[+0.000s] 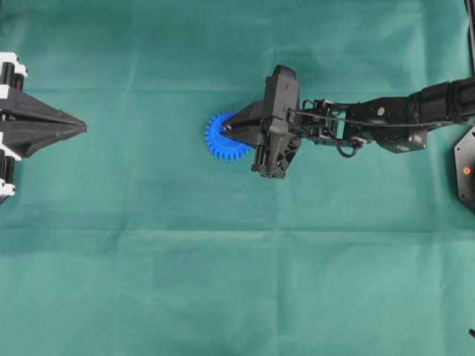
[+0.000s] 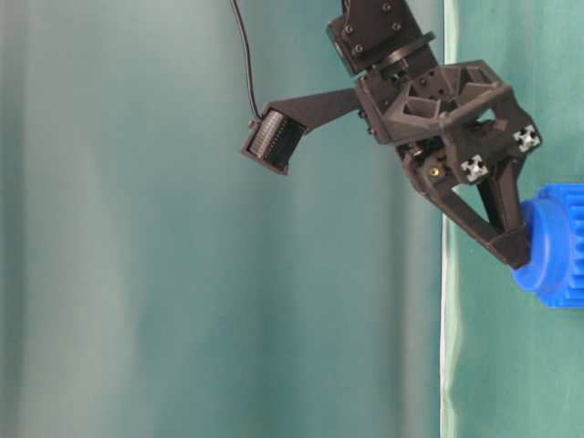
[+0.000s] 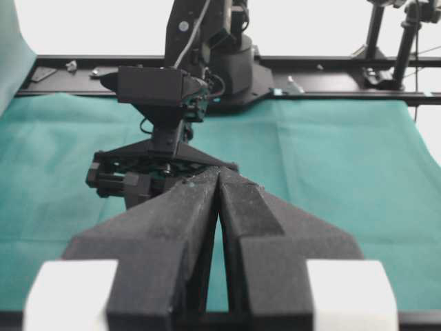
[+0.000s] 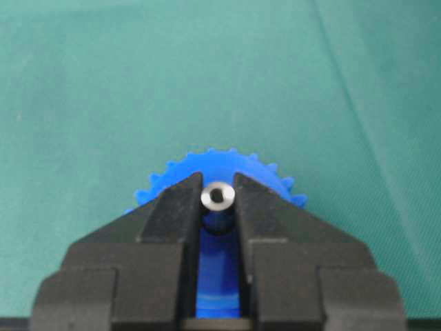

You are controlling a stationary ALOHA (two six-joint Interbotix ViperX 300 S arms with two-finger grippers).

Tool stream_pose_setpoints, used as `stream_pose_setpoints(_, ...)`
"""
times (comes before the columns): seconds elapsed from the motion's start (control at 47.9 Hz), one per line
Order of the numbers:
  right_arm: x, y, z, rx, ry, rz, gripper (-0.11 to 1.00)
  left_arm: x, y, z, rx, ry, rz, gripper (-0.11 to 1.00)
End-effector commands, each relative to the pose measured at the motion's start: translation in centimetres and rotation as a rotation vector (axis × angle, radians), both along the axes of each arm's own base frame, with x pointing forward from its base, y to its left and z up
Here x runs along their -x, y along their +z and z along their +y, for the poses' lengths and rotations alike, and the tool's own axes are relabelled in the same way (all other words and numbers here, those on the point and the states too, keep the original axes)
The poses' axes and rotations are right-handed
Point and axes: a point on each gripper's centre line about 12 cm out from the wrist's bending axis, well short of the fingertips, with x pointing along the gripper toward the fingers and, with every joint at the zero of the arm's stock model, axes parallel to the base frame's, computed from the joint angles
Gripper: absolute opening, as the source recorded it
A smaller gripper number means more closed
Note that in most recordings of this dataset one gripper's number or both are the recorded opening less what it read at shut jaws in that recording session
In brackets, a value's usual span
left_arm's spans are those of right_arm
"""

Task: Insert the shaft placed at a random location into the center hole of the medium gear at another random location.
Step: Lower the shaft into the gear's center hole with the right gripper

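Shaft (image 4: 218, 198) over gear (image 4: 207, 169).
Right gripper (image 4: 218, 200) clamps it upright between the tips, for insertion; left gripper (image 3: 219, 181) closed, empty.

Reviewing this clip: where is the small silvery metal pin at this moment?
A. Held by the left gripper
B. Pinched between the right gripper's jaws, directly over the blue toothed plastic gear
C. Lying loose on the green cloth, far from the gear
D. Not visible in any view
B: the right wrist view shows the small silvery metal pin clamped between the jaws of the right gripper, with the blue toothed plastic gear directly beneath it.
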Motion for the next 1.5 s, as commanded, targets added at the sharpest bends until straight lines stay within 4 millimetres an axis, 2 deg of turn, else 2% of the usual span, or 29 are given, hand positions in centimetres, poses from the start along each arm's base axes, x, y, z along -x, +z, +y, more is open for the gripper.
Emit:
stream_pose_setpoints(0.0,-0.5,0.9,0.1,0.004,0.003,-0.026,0.14,-0.2,1.0,0.0,-0.002,0.001,-0.029,0.00)
stream_pose_setpoints(0.396,-0.3,0.6,0.2,-0.001,0.005,0.001,0.14,-0.2,1.0,0.1,-0.002,0.003,-0.029,0.00)
stream_pose_setpoints(0.793,-0.2,1.6,0.2,0.000,0.004,-0.022,0.15,-0.2,1.0,0.0,0.000,0.001,-0.026,0.00)
stream_pose_setpoints(0.855,-0.2,2.0,0.2,0.001,0.004,-0.031,0.24,-0.2,1.0,0.1,0.000,0.003,-0.026,0.00)
stream_pose_setpoints(1.022,-0.2,3.1,0.3,0.001,0.008,-0.048,0.72,-0.3,0.9,0.1,0.002,0.003,-0.025,0.00)
stream_pose_setpoints(1.085,-0.1,3.6,0.4,0.002,0.011,-0.051,0.83,-0.3,0.9,0.1,0.000,0.003,-0.025,0.00)
stream_pose_setpoints(1.481,0.9,7.0,0.6,0.004,0.021,-0.066,0.80,-0.2,1.0,0.1,0.000,0.003,-0.028,0.00)
